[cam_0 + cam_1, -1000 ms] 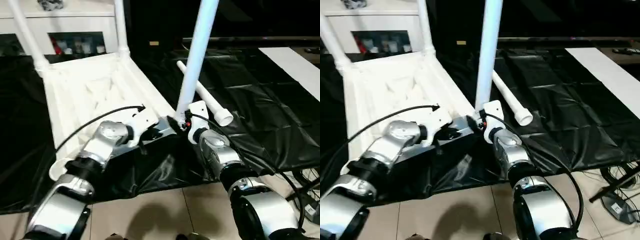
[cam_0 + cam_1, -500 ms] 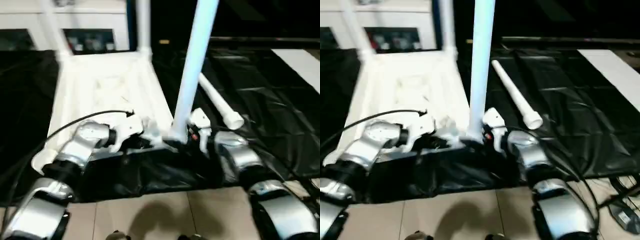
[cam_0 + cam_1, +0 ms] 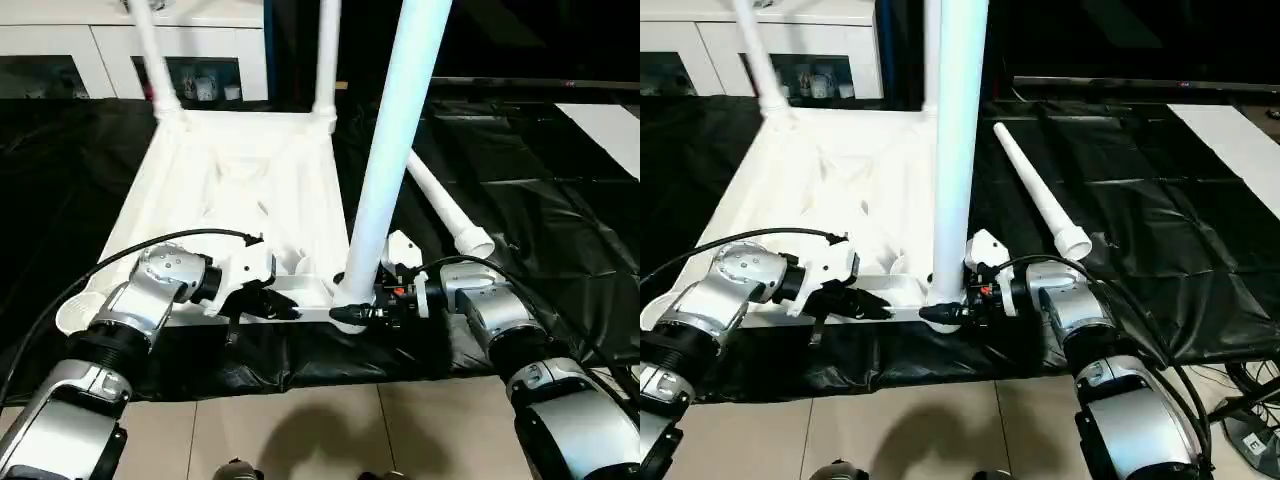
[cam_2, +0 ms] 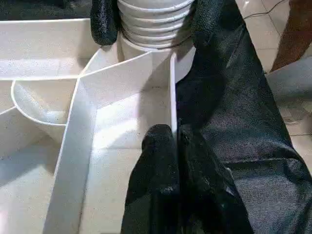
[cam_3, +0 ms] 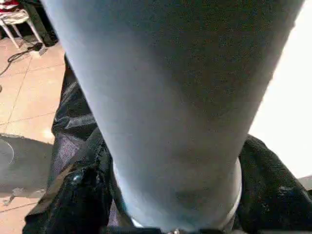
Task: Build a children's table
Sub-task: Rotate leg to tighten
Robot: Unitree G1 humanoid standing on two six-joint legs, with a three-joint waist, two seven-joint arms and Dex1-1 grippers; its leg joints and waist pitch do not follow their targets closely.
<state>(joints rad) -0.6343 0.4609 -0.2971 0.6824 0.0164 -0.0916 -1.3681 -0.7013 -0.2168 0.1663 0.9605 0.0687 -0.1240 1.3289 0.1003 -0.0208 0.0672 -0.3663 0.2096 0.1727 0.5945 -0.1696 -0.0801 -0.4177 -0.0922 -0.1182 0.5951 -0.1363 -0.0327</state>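
The white table top [image 3: 240,180] lies upside down on a black sheet. Two white legs [image 3: 155,60] [image 3: 327,50] stand in its far corner sockets. A third leg [image 3: 400,130] stands upright in the near right socket. My right gripper [image 3: 350,310] is shut on this leg's ribbed base, and its black fingers [image 4: 105,19] press it from both sides. My left gripper [image 4: 176,141] is shut on the thin raised rim [image 4: 171,87] of the near edge, just left of that socket. Another leg [image 3: 445,210] lies loose on the sheet to the right.
The black sheet [image 3: 540,180] covers a raised work table under and around the table top. Beige tiles [image 3: 300,430] begin right below my arms. A white cabinet with glass doors [image 3: 60,50] stands behind. A white board [image 3: 610,120] lies at the far right, and cables [image 3: 1250,370] lie at the near right.
The head view has swung, so the whole scene has shifted. My right gripper's fingers have closed in on the standing leg's base. The left gripper still pinches the rim.
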